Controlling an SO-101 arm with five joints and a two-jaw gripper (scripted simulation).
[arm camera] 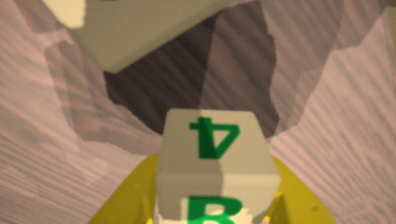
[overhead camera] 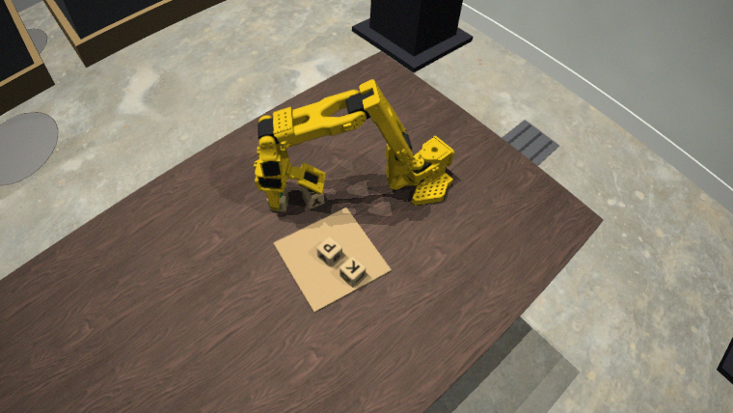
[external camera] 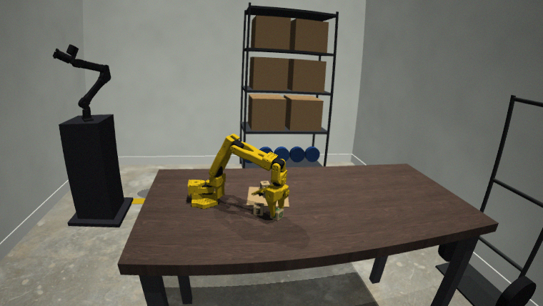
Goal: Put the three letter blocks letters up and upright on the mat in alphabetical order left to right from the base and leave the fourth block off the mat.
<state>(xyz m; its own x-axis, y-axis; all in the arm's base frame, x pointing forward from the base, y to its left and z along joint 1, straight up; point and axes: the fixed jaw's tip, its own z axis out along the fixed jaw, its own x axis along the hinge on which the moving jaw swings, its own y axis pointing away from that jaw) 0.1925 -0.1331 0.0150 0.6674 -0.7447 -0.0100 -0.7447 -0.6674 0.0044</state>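
The tan mat [overhead camera: 308, 277] [external camera: 251, 199] lies flat. A block with P on top [overhead camera: 329, 249] and a block with K on top [overhead camera: 352, 269] sit on it near each other, K closer to the mat's lower right edge in the top view. The Y block [overhead camera: 314, 200] [external camera: 258, 209] is off the mat, partly behind the arm. My gripper [overhead camera: 278, 206] [external camera: 277, 213] [arm camera: 212, 215] is shut on the green-marked block [overhead camera: 284, 202] [external camera: 279, 214] [arm camera: 215, 170], off the mat at table level. The wrist view shows its green 4 and green B; its lower part is cut off.
The Y block stands close to the gripper, towards the arm's base [overhead camera: 433, 189]; part of a block [arm camera: 145, 30] fills the top left of the wrist view. The dark wooden table [overhead camera: 153, 308] [external camera: 361, 212] carries everything.
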